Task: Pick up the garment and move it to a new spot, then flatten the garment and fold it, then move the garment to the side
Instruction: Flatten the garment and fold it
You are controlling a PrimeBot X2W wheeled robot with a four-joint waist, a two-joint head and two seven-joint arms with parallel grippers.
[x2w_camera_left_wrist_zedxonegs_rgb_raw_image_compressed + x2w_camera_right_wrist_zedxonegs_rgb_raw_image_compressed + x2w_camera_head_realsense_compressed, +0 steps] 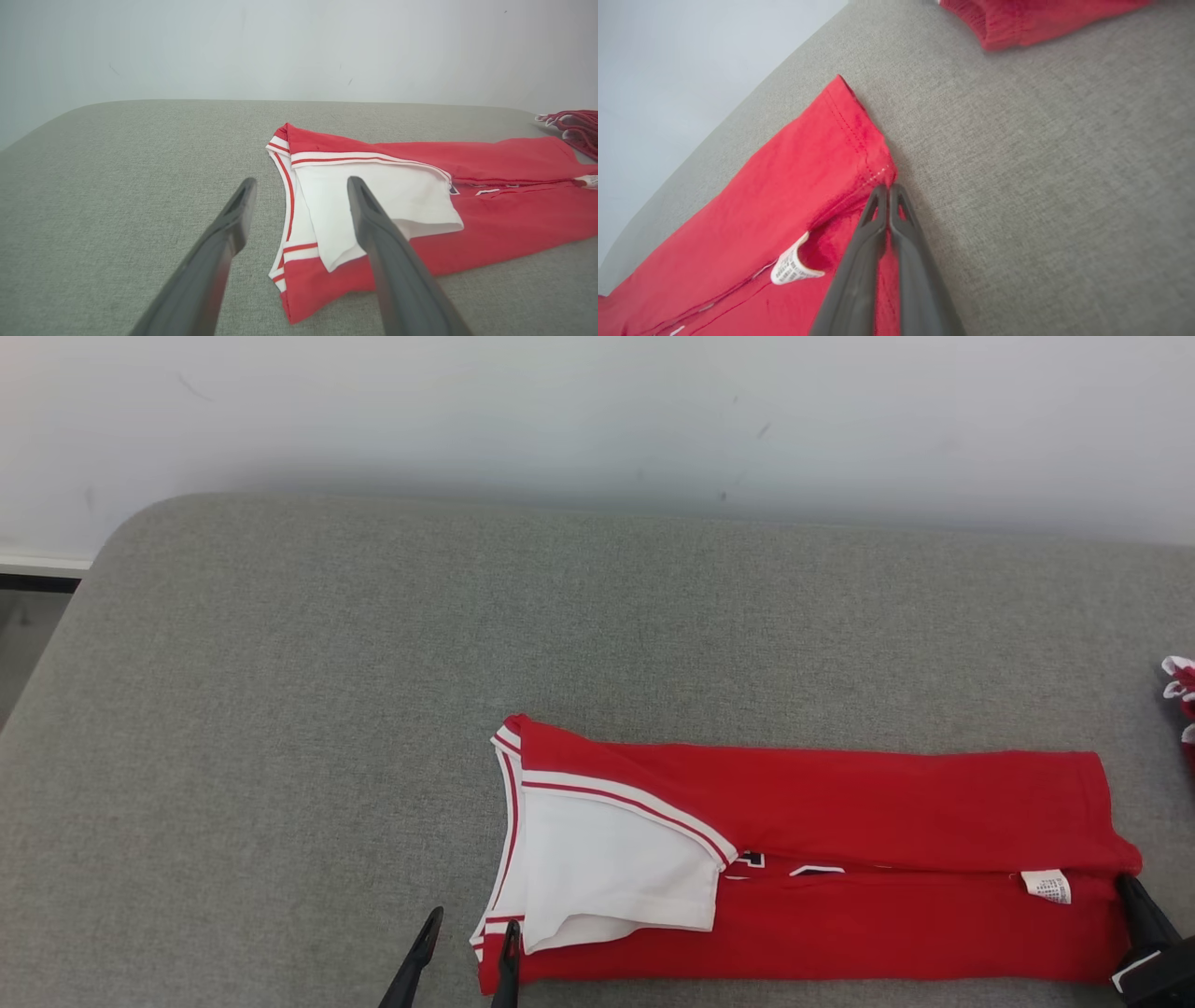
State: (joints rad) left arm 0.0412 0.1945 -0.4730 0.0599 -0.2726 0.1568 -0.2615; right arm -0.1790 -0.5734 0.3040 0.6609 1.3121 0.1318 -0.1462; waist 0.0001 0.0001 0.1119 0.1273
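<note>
The garment [840, 821] is a red jersey with a white panel and red-striped trim, folded into a long strip lying left to right on the grey padded table [327, 691]. My left gripper [471, 924] stands open at the strip's left end, one finger on each side of the white trim edge [285, 224], well above the cloth. At the right end my right gripper [1125, 882] has its fingers pressed together on the red hem [859, 154], which puckers at the tips [888, 187]. A white care label [789, 268] sticks out beside them.
Another red and white piece of clothing [1181, 695] lies at the table's right edge, also seen as a red heap [1017, 23] beyond the hem. A pale wall [597, 411] runs behind the table. The table's rounded corner [121, 532] is at the far left.
</note>
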